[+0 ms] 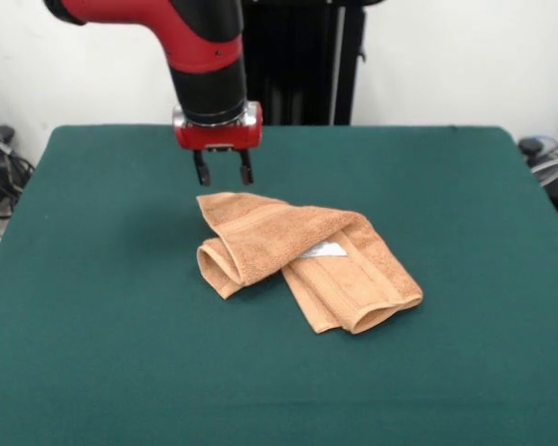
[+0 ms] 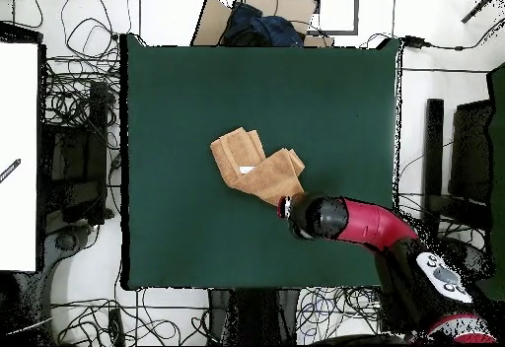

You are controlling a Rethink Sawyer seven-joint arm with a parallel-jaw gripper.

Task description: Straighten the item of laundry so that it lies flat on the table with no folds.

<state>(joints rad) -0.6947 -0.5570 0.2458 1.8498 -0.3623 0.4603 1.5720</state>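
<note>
The tan-orange towel (image 1: 302, 258) lies crumpled and folded over itself near the middle of the dark green table (image 1: 93, 307). Its small white tag (image 1: 324, 249) shows on top. In the overhead view the towel (image 2: 254, 168) lies at the table's (image 2: 178, 97) centre. My gripper (image 1: 223, 174) hangs just above the towel's far left corner, fingers (image 1: 202, 171) apart and empty. In the overhead view the arm's red and black wrist (image 2: 316, 215) covers the gripper at the towel's lower right corner.
Cables and equipment (image 2: 79, 146) lie on the floor round the table. A cardboard box with dark cloth (image 2: 252, 23) stands beyond the table's top edge in the overhead view. The black pedestal (image 1: 298, 56) stands behind the table's far edge.
</note>
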